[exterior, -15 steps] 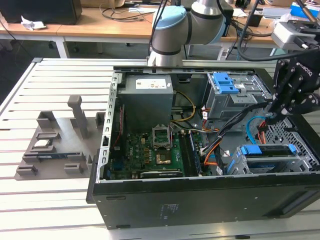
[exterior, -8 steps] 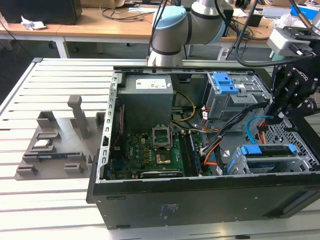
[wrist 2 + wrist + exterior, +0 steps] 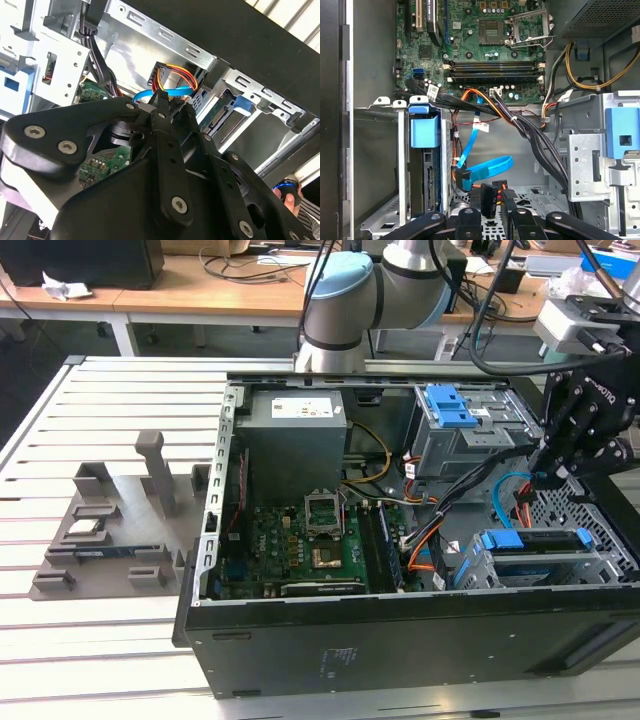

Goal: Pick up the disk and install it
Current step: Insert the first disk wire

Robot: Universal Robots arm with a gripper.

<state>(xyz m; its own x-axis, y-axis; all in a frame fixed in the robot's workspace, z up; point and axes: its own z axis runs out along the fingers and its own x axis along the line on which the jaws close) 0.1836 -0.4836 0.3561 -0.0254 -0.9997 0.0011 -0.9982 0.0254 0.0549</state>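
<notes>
The disk (image 3: 532,541), clipped in its bright blue frame, stands on edge inside the grey metal cage (image 3: 600,565) at the case's front corner, on the exterior view's right. Its blue frame tab (image 3: 425,132) and dark edge show in the first wrist view, and its blue frame (image 3: 240,105) shows in the second wrist view. My black gripper (image 3: 548,476) hangs above and just behind that cage, apart from the disk. Its fingertips (image 3: 159,99) are apart, so my gripper (image 3: 491,201) is partly open, close to a black plug with orange, yellow and red wires (image 3: 502,192) and a blue ribbon cable (image 3: 487,167).
Inside the open black case are the grey power-supply box (image 3: 295,435), the green motherboard (image 3: 310,540), and a grey upper bay with a blue latch piece (image 3: 450,405). Cable bundles (image 3: 530,135) cross between the bays. A grey fixture (image 3: 110,530) sits on the slatted table at the exterior view's left.
</notes>
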